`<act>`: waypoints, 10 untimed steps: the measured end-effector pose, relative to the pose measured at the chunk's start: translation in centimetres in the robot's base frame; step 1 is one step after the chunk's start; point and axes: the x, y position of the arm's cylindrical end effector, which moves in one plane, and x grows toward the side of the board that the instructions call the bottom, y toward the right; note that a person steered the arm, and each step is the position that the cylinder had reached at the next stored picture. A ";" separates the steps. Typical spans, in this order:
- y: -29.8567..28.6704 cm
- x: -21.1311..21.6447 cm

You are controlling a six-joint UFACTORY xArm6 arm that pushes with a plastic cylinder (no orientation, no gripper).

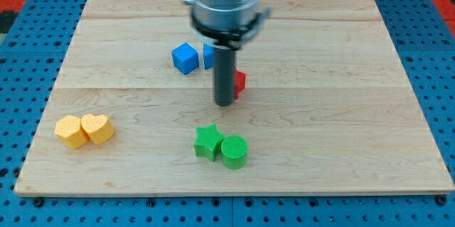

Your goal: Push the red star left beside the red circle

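Blue cube (185,58), green star (207,142), yellow heart (98,128) (pale wooden board (341,113)).

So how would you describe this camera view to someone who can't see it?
A dark rod hangs over a wooden board, my tip just left of a mostly hidden red block. A blue cube and a second blue block sit behind; a green star touching a green cylinder lies in front, and two yellow blocks at lower left.

A red block (239,82) (shape mostly hidden by the rod) lies near the board's middle.
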 end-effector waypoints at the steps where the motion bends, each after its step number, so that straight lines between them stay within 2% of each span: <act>1: -2.9 -0.5; 3: 4.9 -0.1; 4: 5.5 -5.5; 6: 8.7 -3.4; 7: 8.5 -10.2; 8: 8.9 -12.4; 9: 2.0 -16.9; 10: 0.2 -17.4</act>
